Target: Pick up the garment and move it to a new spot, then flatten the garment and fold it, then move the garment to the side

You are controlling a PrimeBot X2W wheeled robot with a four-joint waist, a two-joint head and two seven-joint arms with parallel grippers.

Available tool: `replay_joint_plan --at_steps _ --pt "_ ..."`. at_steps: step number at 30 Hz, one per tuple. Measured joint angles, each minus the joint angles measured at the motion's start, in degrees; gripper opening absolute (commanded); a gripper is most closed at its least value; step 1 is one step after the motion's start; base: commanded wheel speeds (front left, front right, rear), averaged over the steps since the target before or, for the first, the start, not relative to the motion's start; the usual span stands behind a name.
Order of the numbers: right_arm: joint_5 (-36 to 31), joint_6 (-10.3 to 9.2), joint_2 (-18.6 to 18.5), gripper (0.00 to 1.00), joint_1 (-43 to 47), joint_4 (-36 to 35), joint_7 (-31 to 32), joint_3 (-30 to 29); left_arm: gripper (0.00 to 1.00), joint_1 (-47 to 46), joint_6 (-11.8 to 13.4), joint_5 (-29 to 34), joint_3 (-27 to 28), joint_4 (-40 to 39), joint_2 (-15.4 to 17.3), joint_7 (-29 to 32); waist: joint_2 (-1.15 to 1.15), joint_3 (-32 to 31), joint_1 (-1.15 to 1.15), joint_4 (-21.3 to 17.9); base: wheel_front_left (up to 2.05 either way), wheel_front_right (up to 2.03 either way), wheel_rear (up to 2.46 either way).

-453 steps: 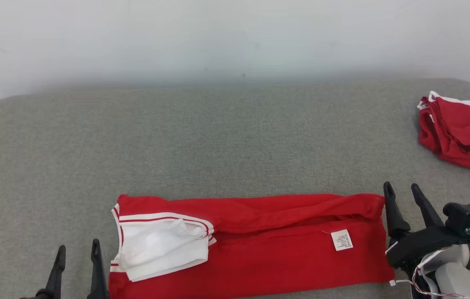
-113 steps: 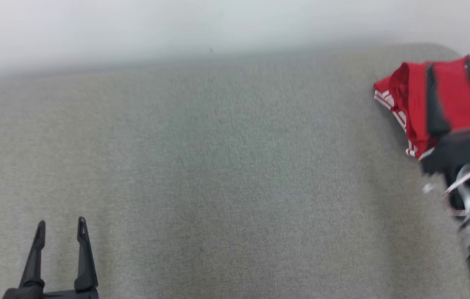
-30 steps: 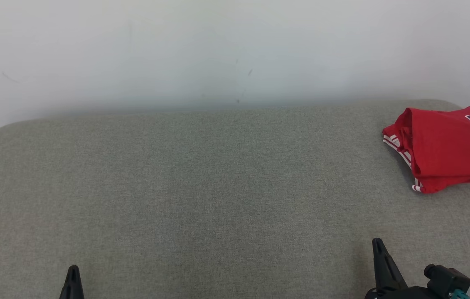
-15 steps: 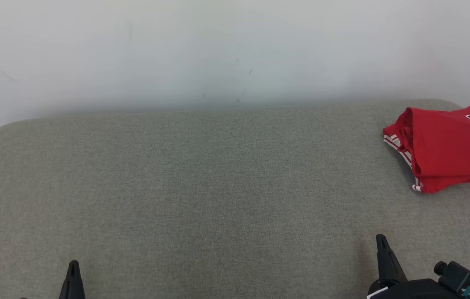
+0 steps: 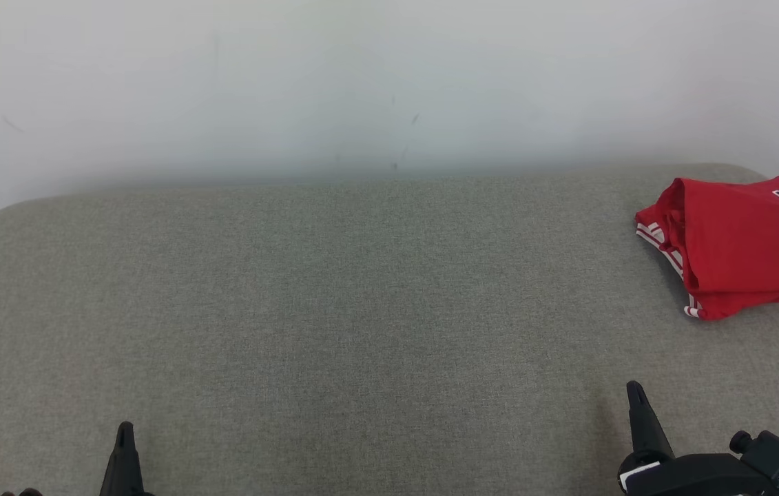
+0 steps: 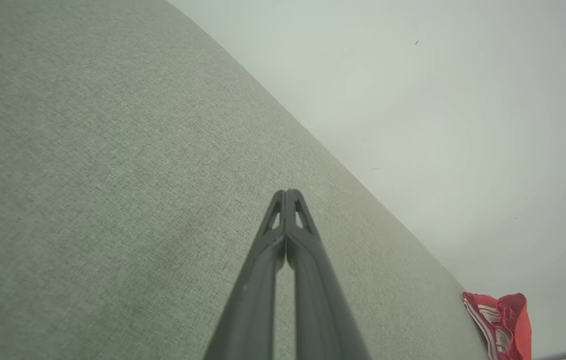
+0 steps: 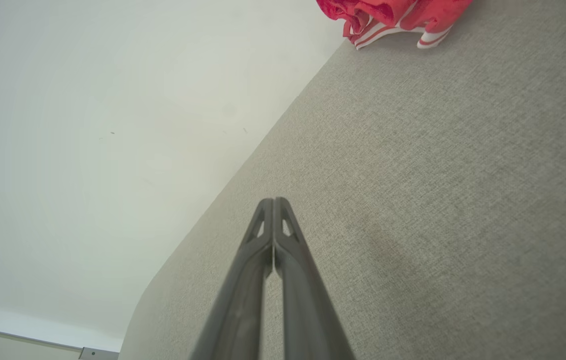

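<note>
The garment (image 5: 733,248) is a red jersey folded into a compact bundle, with red-and-white striped trim showing along its left edge and dark, white-outlined characters on its right side, cut off by the edge of the head view. It lies flat at the far right of a grey woven fabric surface (image 5: 361,310), close to that surface's rounded back corner and near the wall (image 5: 361,83). The surface is broad and matte, with rounded corners at the back on both sides, and it runs up to a plain pale wall marked by a few small dark specks. The right gripper (image 5: 640,420) sits at the lower right of the head view, on the near side of the surface and well apart from the garment, which lies ahead of it and off to its right. Its two dark fingers are pressed together tip to tip and pinch nothing; in the right wrist view the bundle shows at the top edge, beyond the fingertips, its striped trim facing the camera. The left gripper (image 5: 125,455) is at the lower left, across the whole width of the surface from the garment. Its fingers are likewise pressed together with nothing between them, and in the left wrist view the garment is a small red shape at the lower right, beside the wall.
</note>
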Motion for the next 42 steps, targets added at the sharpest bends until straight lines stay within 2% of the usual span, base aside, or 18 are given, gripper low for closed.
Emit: replay_joint_plan --at_steps 17,42 --pt "11.12 0.00 0.21 0.00 -1.09 -0.36 2.92 -0.79 0.00 -1.60 -0.08 -12.52 -0.13 0.41 0.01 2.74 0.00 0.11 0.00 0.05 0.00 0.00 0.00" --pt "24.77 0.00 0.48 0.00 -2.50 -0.99 6.38 -1.71 0.00 -3.75 -0.52 -27.16 -0.33 0.81 0.03 6.28 0.00 0.27 0.00 0.13 0.00 0.00 0.00"
